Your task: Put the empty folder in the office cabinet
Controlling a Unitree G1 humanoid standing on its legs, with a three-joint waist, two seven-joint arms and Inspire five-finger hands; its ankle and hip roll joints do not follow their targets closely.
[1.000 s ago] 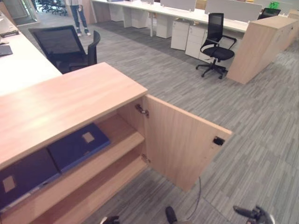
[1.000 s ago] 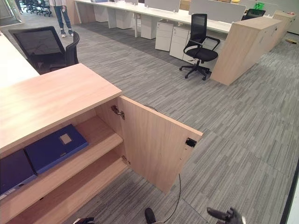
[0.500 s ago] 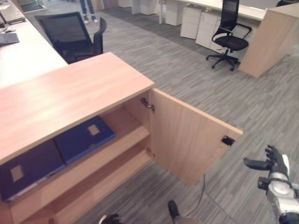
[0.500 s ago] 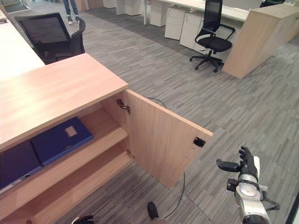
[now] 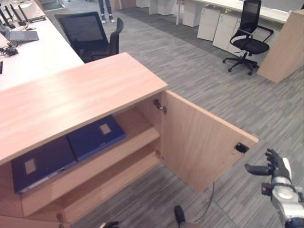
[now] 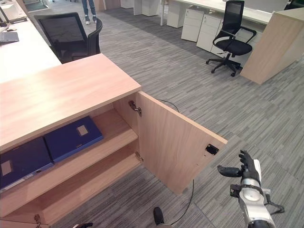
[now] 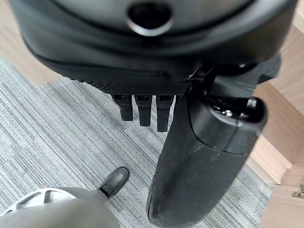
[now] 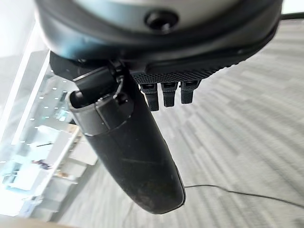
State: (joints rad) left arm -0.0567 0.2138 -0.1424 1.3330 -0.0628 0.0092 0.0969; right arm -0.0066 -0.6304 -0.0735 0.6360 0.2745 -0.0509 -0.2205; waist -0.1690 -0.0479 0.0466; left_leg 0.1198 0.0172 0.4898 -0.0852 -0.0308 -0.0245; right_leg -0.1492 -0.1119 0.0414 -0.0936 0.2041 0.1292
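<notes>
Light wood makes up the low office cabinet [image 5: 80, 90] in the left eye view. Its door [image 5: 202, 140] stands wide open at the right end, over grey carpet. On the upper shelf [image 5: 142, 135] lie two dark blue folders, flat and side by side. One folder [image 5: 96, 136] is near the middle of the shelf, and the second folder [image 5: 42, 164] lies toward the left end, its edge just beside the first. The lower shelf [image 5: 118, 183] shows bare wood. The right hand [image 5: 275, 172] is in the lower right corner, over the carpet and near the free edge of the door but apart from it; its fingers are straight and spread, and it holds nothing. Behind the cabinet stand a white desk [image 5: 33, 52] with a laptop [image 5: 21, 34] and a black mesh chair [image 5: 90, 35].

In the right eye view, another black chair [image 6: 230, 35] stands far back, and a person's legs [image 6: 89, 8] are at the top edge.

In the left wrist view, the left hand [image 7: 199, 156] hangs relaxed above the carpet, holding nothing.

In the right wrist view, the right hand is also relaxed and has nothing in it.
</notes>
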